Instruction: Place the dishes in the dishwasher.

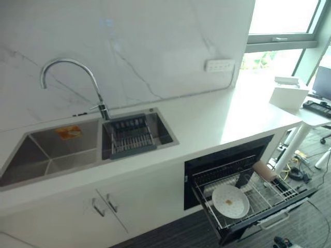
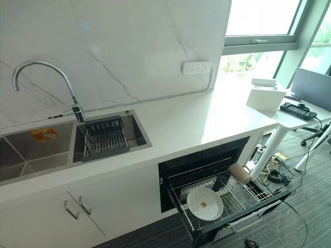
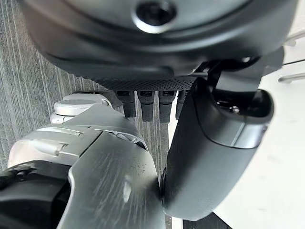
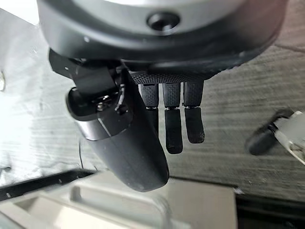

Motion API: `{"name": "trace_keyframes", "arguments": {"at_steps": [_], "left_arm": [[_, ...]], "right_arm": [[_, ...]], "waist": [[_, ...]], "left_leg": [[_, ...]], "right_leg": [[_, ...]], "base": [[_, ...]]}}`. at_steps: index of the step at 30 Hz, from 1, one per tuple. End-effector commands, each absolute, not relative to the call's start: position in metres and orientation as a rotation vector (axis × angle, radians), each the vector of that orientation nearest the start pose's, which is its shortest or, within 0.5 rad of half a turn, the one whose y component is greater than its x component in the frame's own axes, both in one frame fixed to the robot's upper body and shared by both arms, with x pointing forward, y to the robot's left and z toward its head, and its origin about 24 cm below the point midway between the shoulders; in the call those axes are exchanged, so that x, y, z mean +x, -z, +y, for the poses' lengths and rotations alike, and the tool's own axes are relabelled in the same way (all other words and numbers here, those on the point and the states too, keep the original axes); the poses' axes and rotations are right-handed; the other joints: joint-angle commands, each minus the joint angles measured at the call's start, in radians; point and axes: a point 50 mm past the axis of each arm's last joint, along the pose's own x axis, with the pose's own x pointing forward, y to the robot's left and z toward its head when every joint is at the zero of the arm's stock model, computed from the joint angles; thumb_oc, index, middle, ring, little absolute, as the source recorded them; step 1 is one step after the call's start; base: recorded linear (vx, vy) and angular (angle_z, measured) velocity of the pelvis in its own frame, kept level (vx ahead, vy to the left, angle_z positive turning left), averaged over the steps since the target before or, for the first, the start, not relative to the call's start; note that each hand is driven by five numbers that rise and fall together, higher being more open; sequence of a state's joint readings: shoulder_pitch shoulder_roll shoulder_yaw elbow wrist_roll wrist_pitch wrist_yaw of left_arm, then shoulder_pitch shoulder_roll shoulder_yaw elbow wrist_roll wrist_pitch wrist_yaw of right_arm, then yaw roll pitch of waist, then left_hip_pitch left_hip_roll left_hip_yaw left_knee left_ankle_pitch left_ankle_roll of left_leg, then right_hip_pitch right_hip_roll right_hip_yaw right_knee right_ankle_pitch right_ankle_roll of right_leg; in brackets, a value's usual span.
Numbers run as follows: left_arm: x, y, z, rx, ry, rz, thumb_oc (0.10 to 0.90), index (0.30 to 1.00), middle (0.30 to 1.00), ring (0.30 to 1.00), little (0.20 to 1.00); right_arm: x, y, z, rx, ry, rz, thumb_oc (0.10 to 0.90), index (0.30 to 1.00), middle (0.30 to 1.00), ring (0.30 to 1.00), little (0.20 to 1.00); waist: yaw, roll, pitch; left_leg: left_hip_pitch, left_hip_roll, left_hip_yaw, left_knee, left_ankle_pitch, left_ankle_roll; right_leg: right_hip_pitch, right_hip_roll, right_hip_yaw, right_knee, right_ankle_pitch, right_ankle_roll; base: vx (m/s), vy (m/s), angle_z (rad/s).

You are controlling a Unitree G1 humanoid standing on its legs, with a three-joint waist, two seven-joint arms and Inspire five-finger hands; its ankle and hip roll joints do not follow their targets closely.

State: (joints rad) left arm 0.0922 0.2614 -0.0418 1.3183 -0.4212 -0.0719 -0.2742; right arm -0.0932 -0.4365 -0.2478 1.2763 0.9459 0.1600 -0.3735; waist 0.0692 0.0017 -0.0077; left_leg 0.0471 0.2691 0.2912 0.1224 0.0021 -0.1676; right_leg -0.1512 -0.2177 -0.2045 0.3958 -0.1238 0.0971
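Note:
A white round plate (image 1: 230, 201) with a small brown spot lies flat in the pulled-out wire rack (image 1: 273, 197) of the dishwasher, under the counter at the right. A tan cup-like item (image 1: 264, 171) and a dark item (image 1: 243, 179) sit at the rack's back. My left hand (image 3: 147, 102) hangs over grey carpet with relaxed fingers and holds nothing. The fingers of my right hand (image 4: 174, 124) are curled and empty, hanging above the floor near a pale panel with a handle (image 4: 119, 205).
A double steel sink (image 1: 51, 155) with a curved faucet (image 1: 95, 88) is set in the white counter; its right basin holds a dark drying rack (image 1: 132, 137). A white box (image 1: 288, 94) stands at the counter's far right. A desk and cables lie beyond the dishwasher.

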Motion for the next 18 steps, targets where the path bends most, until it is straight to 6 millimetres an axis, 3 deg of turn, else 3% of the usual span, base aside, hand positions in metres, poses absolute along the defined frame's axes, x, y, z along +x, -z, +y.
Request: {"name": "trace_keyframes", "arguments": {"at_steps": [1, 11, 14, 16, 18], "left_arm": [[0.046, 0.161, 0.254, -0.222, -0.191, 1.221, 0.800, 0.900, 0.900, 0.900, 0.900], [0.046, 0.160, 0.259, -0.218, -0.231, 1.216, 0.800, 0.900, 0.900, 0.900, 0.900], [0.046, 0.160, 0.260, -0.212, -0.230, 1.215, 0.800, 0.900, 0.900, 0.900, 0.900], [0.043, 0.160, 0.261, -0.214, -0.238, 1.221, 0.800, 0.900, 0.900, 0.900, 0.900], [0.038, 0.160, 0.261, -0.204, -0.233, 1.229, 0.800, 0.900, 0.900, 0.900, 0.900]], "right_arm": [[0.132, 0.109, -0.339, 0.562, 1.185, 0.964, 0.400, 0.300, 0.300, 0.300, 0.300], [0.158, 0.102, -0.334, 0.451, 1.027, 1.009, 0.400, 0.300, 0.300, 0.300, 0.300], [0.170, 0.095, -0.335, 0.499, 1.035, 0.966, 0.400, 0.300, 0.300, 0.300, 0.300], [0.183, 0.087, -0.337, 0.699, 1.066, 0.847, 0.400, 0.300, 0.300, 0.300, 0.300], [0.186, 0.084, -0.342, 0.726, 1.094, 0.795, 0.400, 0.300, 0.300, 0.300, 0.300]], "waist": [[0.016, -0.025, 0.069], [0.088, -0.010, 0.074], [0.110, -0.005, 0.076], [0.133, 0.000, 0.075], [0.152, 0.003, 0.073]], "left_leg": [[-0.024, -0.038, -0.055, 0.178, -0.210, 0.072], [-0.043, -0.061, -0.115, 0.178, -0.208, 0.074], [-0.053, -0.066, -0.134, 0.178, -0.205, 0.071], [-0.064, -0.075, -0.153, 0.178, -0.203, 0.070], [-0.074, -0.083, -0.171, 0.178, -0.202, 0.070]], "right_leg": [[0.108, -0.010, -0.049, -0.096, -0.014, 0.034], [0.131, -0.060, -0.101, -0.096, -0.011, 0.049], [0.138, -0.077, -0.126, -0.096, -0.008, 0.053], [0.146, -0.093, -0.151, -0.096, -0.007, 0.057], [0.151, -0.104, -0.165, -0.096, -0.007, 0.059]], "base": [[0.04, -0.011, 0.12], [0.03, -0.001, 0.25], [0.03, 0.022, 0.36], [0.05, 0.048, 0.61], [0.07, 0.046, 0.52]]}}
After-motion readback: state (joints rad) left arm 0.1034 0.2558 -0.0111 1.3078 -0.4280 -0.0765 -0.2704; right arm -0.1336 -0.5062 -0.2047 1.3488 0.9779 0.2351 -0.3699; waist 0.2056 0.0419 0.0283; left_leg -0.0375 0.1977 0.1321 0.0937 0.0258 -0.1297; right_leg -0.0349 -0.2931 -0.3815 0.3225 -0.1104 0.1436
